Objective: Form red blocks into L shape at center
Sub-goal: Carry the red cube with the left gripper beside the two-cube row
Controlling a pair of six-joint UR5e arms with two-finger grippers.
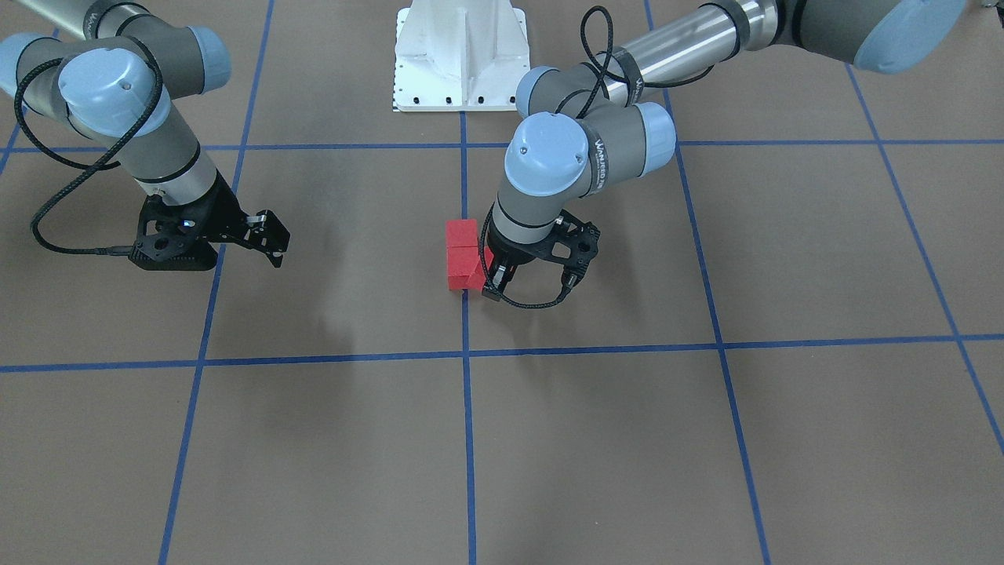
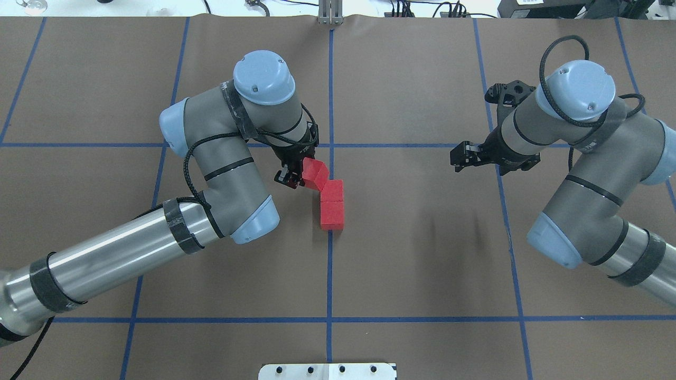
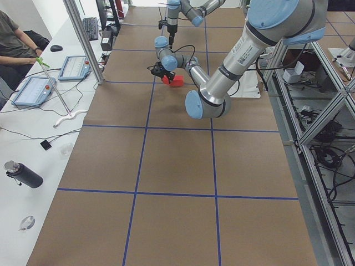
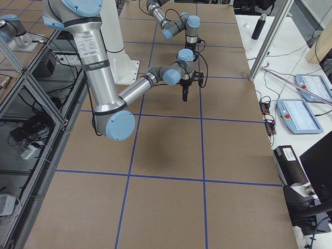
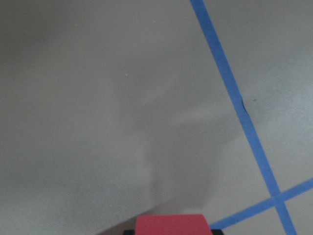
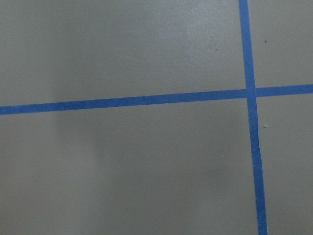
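Red blocks: 3, two touching | left gripper clamps third | right gripper jaws apart, empty

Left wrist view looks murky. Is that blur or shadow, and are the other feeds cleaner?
Left wrist view: mostly shadow, a soft dark streak above the red block, which is cropped at the bottom edge; tape slightly soft. Right wrist view: even light, faint sheen up top, tape clear. Overhead view: diffuse arm shadows on the table, no glare.
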